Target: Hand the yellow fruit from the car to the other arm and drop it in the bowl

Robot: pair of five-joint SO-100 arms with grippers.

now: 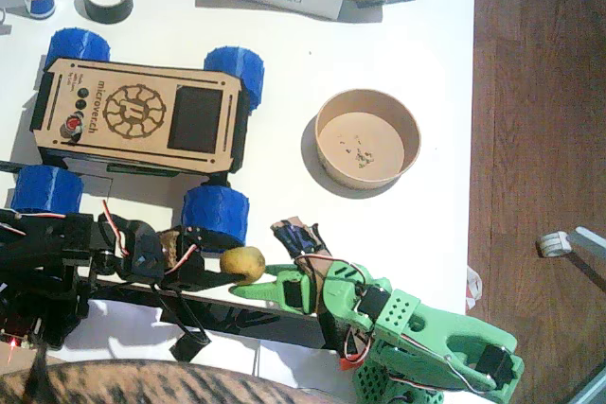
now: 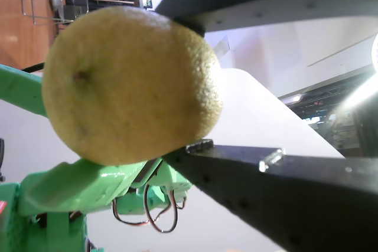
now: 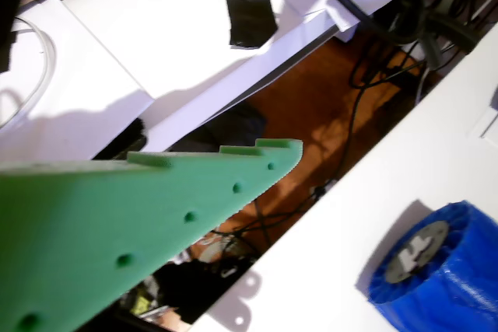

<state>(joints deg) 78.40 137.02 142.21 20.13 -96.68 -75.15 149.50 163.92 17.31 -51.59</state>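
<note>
My black left gripper (image 1: 220, 270) sits just below the car (image 1: 142, 118), beside its near blue wheel (image 1: 216, 215), jaws clamped on the yellow fruit (image 1: 242, 261). In a wrist view the fruit (image 2: 131, 84) is pinched between my dark fingers (image 2: 277, 196). Right of the fruit, the green right gripper (image 1: 265, 286) touches it; how wide it stands I cannot tell. The bowl (image 1: 367, 138) lies right of the car.

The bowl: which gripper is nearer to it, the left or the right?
The right. The right gripper lies below the bowl, toward the table's near edge. The left gripper lies just left of it, shut on the fruit, a little farther from the bowl.
</note>
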